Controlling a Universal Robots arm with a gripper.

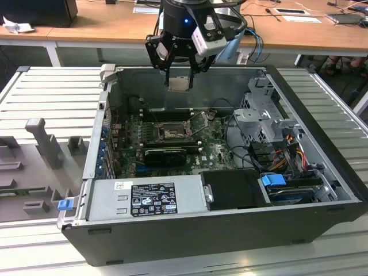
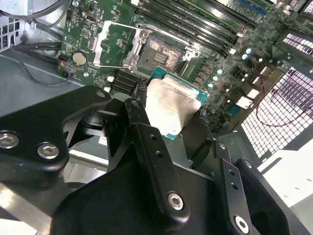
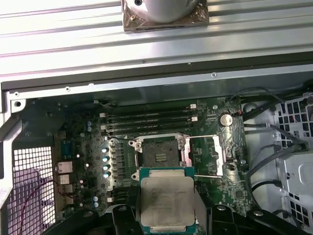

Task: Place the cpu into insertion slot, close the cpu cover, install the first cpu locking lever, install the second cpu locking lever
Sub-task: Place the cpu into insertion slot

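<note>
Exterior view: the pincer (image 1: 180, 80) grips the cpu (image 1: 179, 84) above the case (image 1: 230, 236); the insertion slot (image 1: 168, 133) lies empty, the cpu cover (image 3: 218, 155) apparently open.

I get my exterior view from well back and high above the insertion slot (image 1: 171, 133), and it looks down across the whole computer case (image 1: 190, 230). Both wrist views sit much nearer that slot (image 2: 159, 56) (image 3: 159, 155). The first faces almost straight down and the second is slanted. They share the slot and the cpu (image 2: 171, 105) (image 3: 167, 200).
</note>
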